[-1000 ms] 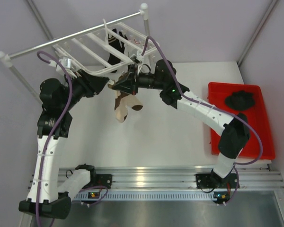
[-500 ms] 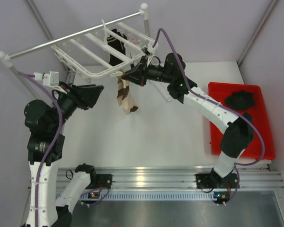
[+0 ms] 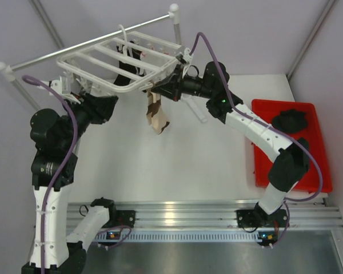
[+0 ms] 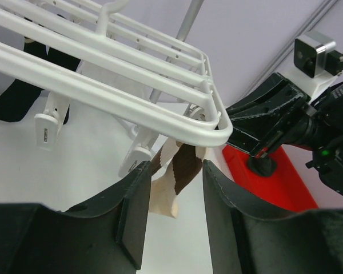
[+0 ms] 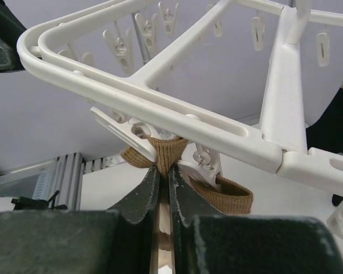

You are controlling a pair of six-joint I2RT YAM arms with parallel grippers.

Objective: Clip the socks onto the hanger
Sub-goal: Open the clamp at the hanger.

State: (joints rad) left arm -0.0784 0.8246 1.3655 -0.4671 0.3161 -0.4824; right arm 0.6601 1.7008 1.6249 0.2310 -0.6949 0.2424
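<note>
While the right gripper (image 5: 163, 188) pinches the top of the cream sock with brown patches (image 5: 167, 153), its two fingers are pressed tight together on the cloth. They hold the sock's top right up under the edge of the white hanger (image 5: 177, 109). That spot is in the middle of the right wrist view.

I think the step in hand is getting this sock into a clip. One small white clip (image 5: 201, 162) touches the sock's top just beside the fingers. Another clip (image 5: 117, 127) sticks out on the other side. I cannot tell if either clip has bitten the cloth yet.

In the top view the rest of the sock hangs down loose, a little above the middle of the frame. The black sock (image 3: 127, 69) hangs from the hanger higher up, toward the upper left.

The left gripper (image 4: 171, 220) is low in its own view, with its fingers apart and nothing in them. The cream sock shows through the gap, farther off, not touching them.

Next, I think a clip must be squeezed open so the sock's top can slide into its mouth. The empty left gripper is near enough to help. The right gripper should hold on until the clip bites, or the sock may drop.

A red tray (image 3: 320, 142) at the right of the top view holds a dark lump of cloth (image 3: 290, 120).
</note>
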